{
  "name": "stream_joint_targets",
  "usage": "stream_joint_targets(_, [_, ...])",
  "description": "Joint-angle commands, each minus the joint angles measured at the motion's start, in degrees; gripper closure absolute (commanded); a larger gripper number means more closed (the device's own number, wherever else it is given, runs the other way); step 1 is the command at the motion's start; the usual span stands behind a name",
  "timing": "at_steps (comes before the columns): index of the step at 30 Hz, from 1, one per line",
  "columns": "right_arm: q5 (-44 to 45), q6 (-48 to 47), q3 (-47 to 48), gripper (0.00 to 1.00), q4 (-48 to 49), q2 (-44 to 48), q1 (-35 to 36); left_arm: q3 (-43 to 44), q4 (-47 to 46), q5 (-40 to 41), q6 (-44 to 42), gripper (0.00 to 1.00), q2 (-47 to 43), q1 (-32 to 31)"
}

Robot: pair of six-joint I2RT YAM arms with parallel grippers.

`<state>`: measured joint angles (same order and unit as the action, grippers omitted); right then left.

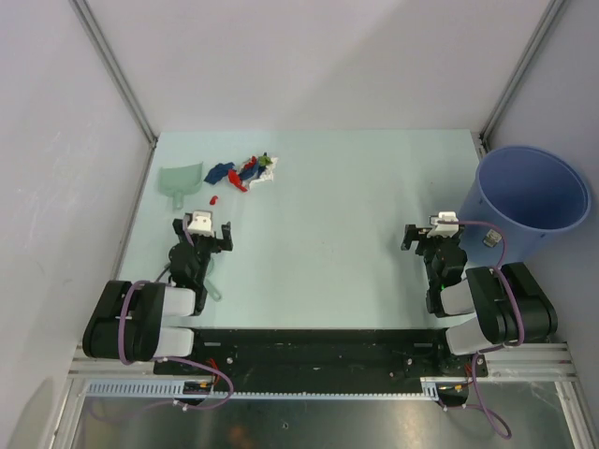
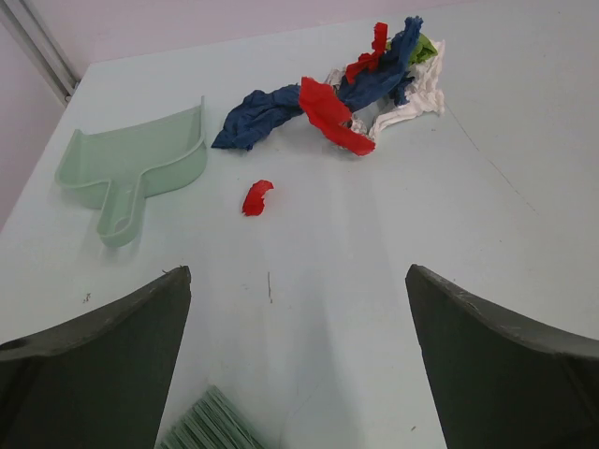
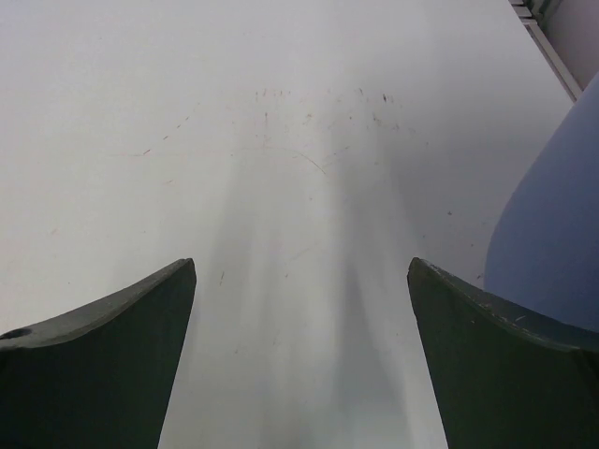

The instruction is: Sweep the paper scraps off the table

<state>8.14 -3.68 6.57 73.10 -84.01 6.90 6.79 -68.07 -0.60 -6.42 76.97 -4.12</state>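
Observation:
The paper scraps [image 1: 245,171] lie in a red, dark blue, green and white heap at the far left of the table [image 1: 337,196]; the left wrist view shows them [image 2: 360,89] ahead. One red scrap [image 1: 214,199] lies apart, nearer my left gripper, also in the left wrist view [image 2: 255,197]. My left gripper [image 1: 201,230] is open and empty, near side of the scraps [image 2: 298,281]. My right gripper [image 1: 430,234] is open and empty over bare table [image 3: 299,271], far from the scraps.
A pale green dustpan [image 1: 178,180] lies left of the heap, handle toward me, also in the left wrist view [image 2: 136,168]. Green brush bristles [image 2: 211,426] lie under my left gripper. A big blue bucket [image 1: 531,201] stands at the right edge, beside my right gripper [image 3: 552,243].

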Motion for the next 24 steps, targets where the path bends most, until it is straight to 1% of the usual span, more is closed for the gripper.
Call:
stream_joint_targets(1, [0.65,-0.54,1.34,0.00,2.22,-0.02,-0.22,1.30,-2.94,0.43,1.76,0.00,-0.24,-0.10])
stream_joint_targets(6, [0.56,-0.54,1.34,0.00,2.22,-0.02,-0.22,1.30,-3.03,0.43,1.49,0.00,-1.20,0.16])
stream_joint_targets(7, [0.56,-0.54,1.34,0.00,2.13,-0.02,-0.30,2.60,0.71,-1.92,1.41,0.00,-2.86,0.43])
stream_joint_targets(9, [0.56,-0.54,1.34,0.00,2.13,-0.02,-0.22,8.12,14.12,-3.17,2.02,0.00,-7.42,1.57])
stream_joint_targets(10, [0.56,-0.62,1.34,0.00,2.22,-0.10,-0.04,16.68,28.55,-5.70,2.11,0.01,-9.45,2.18])
stream_joint_targets(11, [0.65,-0.62,1.34,0.00,2.22,-0.02,-0.13,21.20,34.61,-5.90,-2.50,0.03,-9.03,2.36])
stream_joint_targets(12, [0.65,-0.62,1.34,0.00,2.22,-0.10,-0.13,25.17,39.98,-6.34,-4.03,0.07,-8.42,2.36])
stream_joint_targets(13, [0.65,-0.62,1.34,0.00,2.22,-0.10,-0.13,32.08,49.96,-7.30,-6.83,0.09,-7.11,2.36])
stream_joint_targets(14, [0.56,-0.62,1.34,0.00,2.31,-0.10,-0.13,35.11,55.10,-11.14,-8.60,0.09,-6.66,1.93])
stream_joint_targets(15, [0.73,-0.62,1.34,0.00,2.31,-0.10,-0.22,38.01,60.20,-11.87,-10.18,0.09,-6.31,1.40])
stream_joint_targets(16, [0.65,-0.62,1.34,0.00,2.22,-0.10,-0.13,42.91,69.47,-12.58,-12.37,0.10,-6.04,0.87])
stream_joint_targets(17, [0.73,-0.62,1.34,0.00,2.31,-0.10,-0.04,45.13,73.22,-12.15,-13.00,0.10,-5.26,0.52])
stream_joint_targets(18, [0.65,-0.62,1.34,0.00,2.22,-0.02,-0.13,47.33,79.00,-10.84,-13.10,0.11,-4.38,0.43])
stream_joint_targets(19, [0.65,-0.62,1.34,0.00,2.22,-0.10,-0.13,51.44,81.15,-8.82,-12.14,0.11,-3.50,0.43])
stream_joint_targets(20, [0.65,-0.62,1.34,0.00,2.31,-0.02,-0.13,53.49,82.82,-3.41,-11.35,0.12,-0.88,0.43])
stream_joint_targets(21, [0.65,-0.62,1.34,0.00,2.22,-0.10,-0.13,56.99,85.10,-1.18,-10.56,0.12,0.54,0.43])
stream_joint_targets(22, [0.73,-0.62,1.34,0.00,2.31,-0.10,-0.13,58.59,85.91,0.41,-9.50,0.12,1.94,0.43])
stream_joint_targets(23, [0.65,-0.62,1.34,0.00,2.22,-0.02,-0.13,60.00,86.79,2.69,-8.97,0.13,5.44,0.52])
stream_joint_targets(24, [0.56,-0.62,1.34,0.00,2.22,-0.10,-0.13,62.79,89.32,4.36,-8.62,0.16,6.78,0.60])
